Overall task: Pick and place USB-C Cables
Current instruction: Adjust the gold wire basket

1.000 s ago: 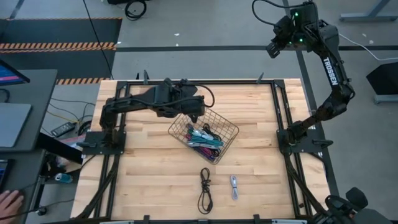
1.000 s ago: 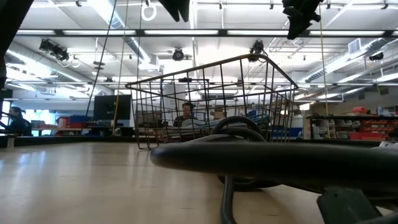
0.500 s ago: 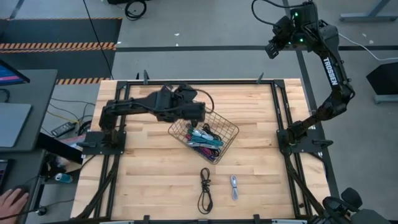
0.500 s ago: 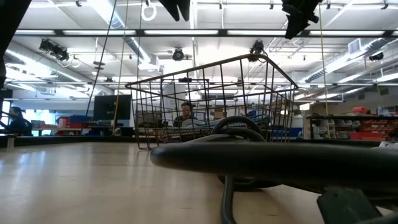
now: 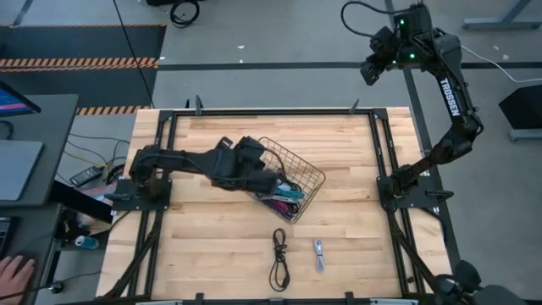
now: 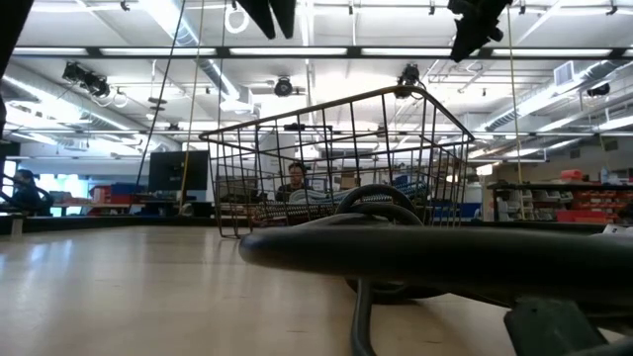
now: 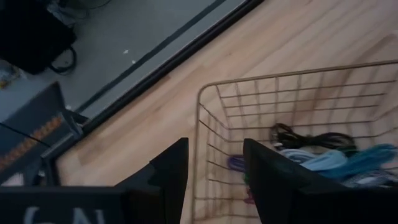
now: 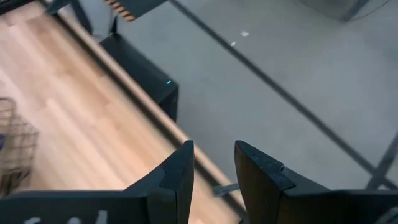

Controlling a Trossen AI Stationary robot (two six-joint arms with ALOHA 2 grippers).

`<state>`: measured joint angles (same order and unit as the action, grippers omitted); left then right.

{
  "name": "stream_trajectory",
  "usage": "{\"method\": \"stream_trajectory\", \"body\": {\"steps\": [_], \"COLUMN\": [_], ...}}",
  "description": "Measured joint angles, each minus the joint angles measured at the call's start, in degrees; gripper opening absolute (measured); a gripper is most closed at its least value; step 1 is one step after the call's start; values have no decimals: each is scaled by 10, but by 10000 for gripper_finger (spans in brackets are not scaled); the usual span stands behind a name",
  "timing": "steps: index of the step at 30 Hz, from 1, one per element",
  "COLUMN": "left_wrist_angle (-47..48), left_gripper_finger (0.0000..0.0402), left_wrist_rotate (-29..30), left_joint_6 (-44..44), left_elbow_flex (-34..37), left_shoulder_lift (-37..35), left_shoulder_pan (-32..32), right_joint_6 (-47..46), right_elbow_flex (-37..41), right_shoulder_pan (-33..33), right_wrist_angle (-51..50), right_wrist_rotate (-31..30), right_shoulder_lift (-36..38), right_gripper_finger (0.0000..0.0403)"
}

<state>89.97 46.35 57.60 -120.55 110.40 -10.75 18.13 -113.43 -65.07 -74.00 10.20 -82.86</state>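
A brass-coloured wire-mesh basket (image 5: 310, 169) stands mid-table, holding several cable bundles (image 5: 285, 193) in teal, magenta, black and pale blue. In the left wrist view I see a black one (image 7: 305, 137), a pale blue one (image 7: 339, 158) and a purple one (image 7: 236, 163) on its floor. My left gripper (image 5: 275, 179) is open, high over the basket's left wall (image 7: 200, 155), one finger on each side. A black cable (image 5: 278, 257) and a pale blue-grey cable (image 5: 318, 253) lie flat on the table near its near edge. My right gripper (image 5: 371, 66) is open, raised beyond the far right corner.
The black cable (image 6: 396, 247) fills the foreground of the low view, with the basket (image 6: 336, 109) behind it. A black frame (image 5: 254, 110) borders the wooden table. Bare wood (image 5: 203, 237) lies left of the two loose cables. A person's hand (image 5: 10, 273) shows at the lower left, off the table.
My left gripper has moved from above the basket's far left corner toward the near edge and down, ending still high above the basket's left wall. The arm has stretched out lower over the table. The basket and cables have stayed put.
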Motion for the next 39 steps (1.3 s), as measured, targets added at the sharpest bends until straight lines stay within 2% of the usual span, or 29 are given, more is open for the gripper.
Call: {"method": "stream_trajectory", "body": {"steps": [6,13,16,21,25,34,39], "left_wrist_angle": [0,0,0,0,0,0,0], "left_gripper_finger": [160,160,160,160,160,160,160], "left_wrist_rotate": [3,5,5,6,6,17,26], "left_joint_6": [61,124,137,135,121,78,55], "left_elbow_flex": [25,76,89,94,94,95,95], "left_shoulder_lift": [-29,-50,-52,-52,-54,-68,-78], "left_shoulder_pan": [-38,-62,-64,-64,-63,-50,-39], "right_joint_6": [-8,-25,-42,-70,-93,-159,-214], "right_elbow_flex": [6,89,133,200,233,243,243], "right_shoulder_pan": [12,72,105,155,194,316,392], "right_wrist_angle": [-50,-62,-62,-67,-91,-143,-86], "right_wrist_rotate": [39,104,100,58,60,61,62], "right_shoulder_lift": [1,14,14,14,14,20,29], "right_gripper_finger": [122,122,122,120,119,119,119]}}
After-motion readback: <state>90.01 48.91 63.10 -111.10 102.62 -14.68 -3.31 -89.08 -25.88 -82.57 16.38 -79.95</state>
